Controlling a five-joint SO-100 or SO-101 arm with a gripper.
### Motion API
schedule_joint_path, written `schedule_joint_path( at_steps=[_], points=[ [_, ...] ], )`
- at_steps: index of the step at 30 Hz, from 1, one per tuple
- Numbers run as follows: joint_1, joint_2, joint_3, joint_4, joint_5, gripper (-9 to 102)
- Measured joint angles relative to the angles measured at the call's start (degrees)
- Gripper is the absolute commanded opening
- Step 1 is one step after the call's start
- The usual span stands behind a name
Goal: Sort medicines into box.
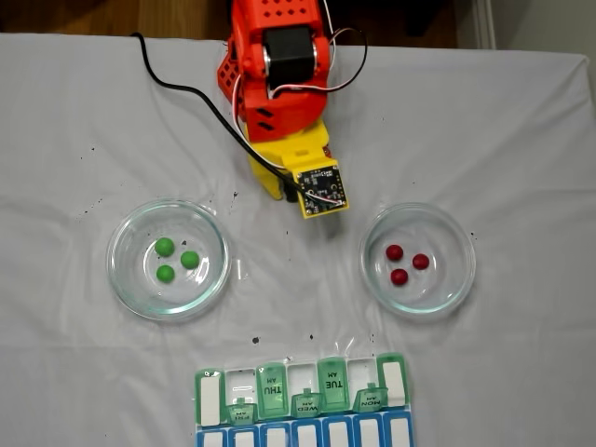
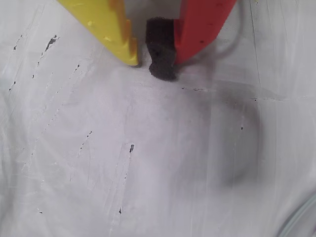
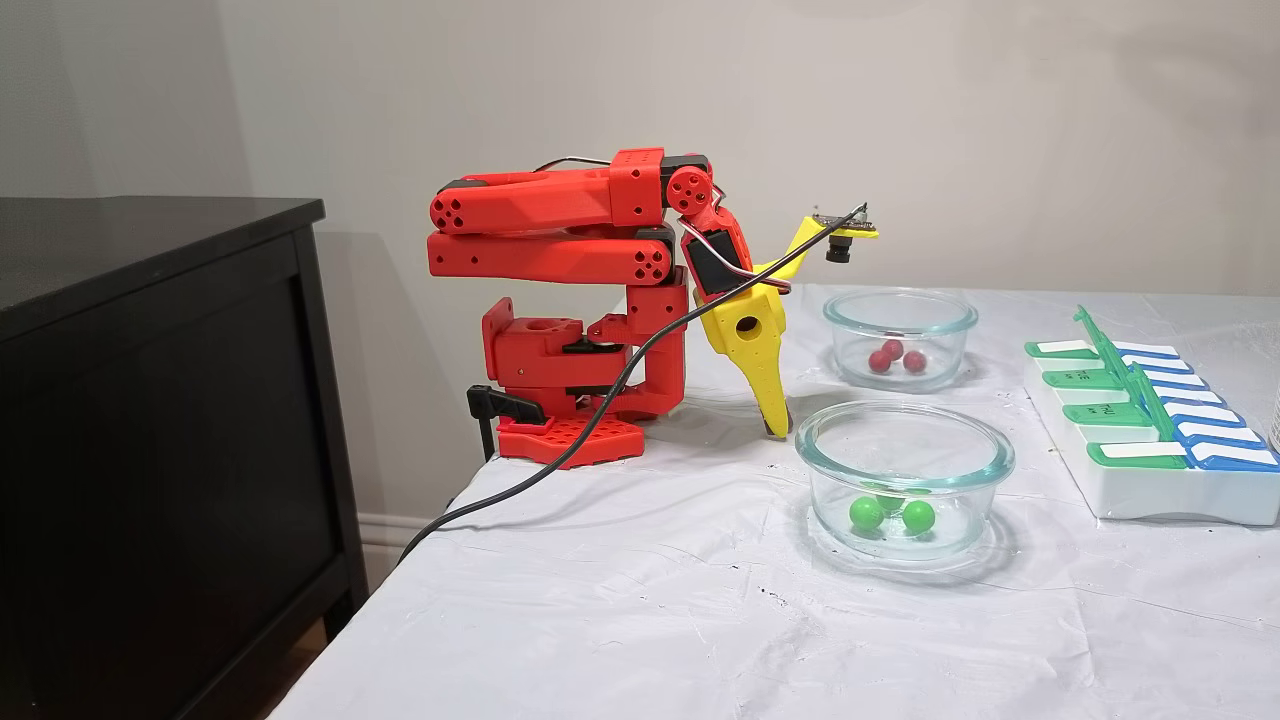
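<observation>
Fixed view: box lies long axis left-right, lids raised; fingers narrow, empty.

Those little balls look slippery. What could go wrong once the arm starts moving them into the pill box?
The green pills and red pills are tiny and round, so they might slip from the gripper, whose jaws stand almost shut, and roll across the table. They lie inside glass dishes, whose walls the fingers could knock. The pill box compartments look narrow, so a drop could miss.
</observation>
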Motion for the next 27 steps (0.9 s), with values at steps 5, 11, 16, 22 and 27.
schedule_joint_path(
  at_steps=[5, 11, 16, 22, 27],
  points=[
    [0.0, 0.0, 0.0, 0.0, 0.0, 5],
    [0.0, 0.0, 0.0, 0.0, 0.0, 5],
    [0.0, 0.0, 0.0, 0.0, 0.0, 5],
    [0.0, 0.0, 0.0, 0.0, 0.0, 5],
    [0.0, 0.0, 0.0, 0.0, 0.0, 7]
  ],
)
